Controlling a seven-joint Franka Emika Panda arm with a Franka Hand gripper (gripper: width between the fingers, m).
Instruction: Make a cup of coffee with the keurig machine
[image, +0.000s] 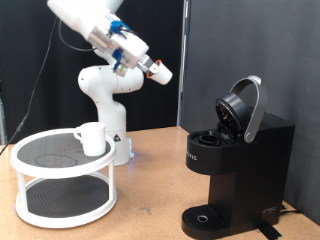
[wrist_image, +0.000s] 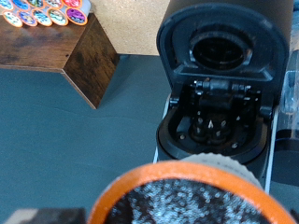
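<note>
The black keurig machine (image: 235, 165) stands at the exterior view's right with its rounded lid (image: 245, 108) hinged up. The wrist view looks down into its open pod chamber (wrist_image: 213, 126), which holds no pod. My gripper (image: 160, 72) is high in the air, to the exterior view's left of the machine and above it, and is shut on a small pod. The pod's orange rim and dark speckled top (wrist_image: 187, 201) fill the near edge of the wrist view. The white cup (image: 92, 137) stands on the upper tier of a white round stand (image: 62, 175) at the exterior view's left.
A wooden box (wrist_image: 56, 51) with several colourful pods (wrist_image: 47, 11) on top shows in the wrist view beside the machine. The round drip base (image: 205, 217) of the machine carries nothing. The robot's white base (image: 108, 110) stands behind the stand.
</note>
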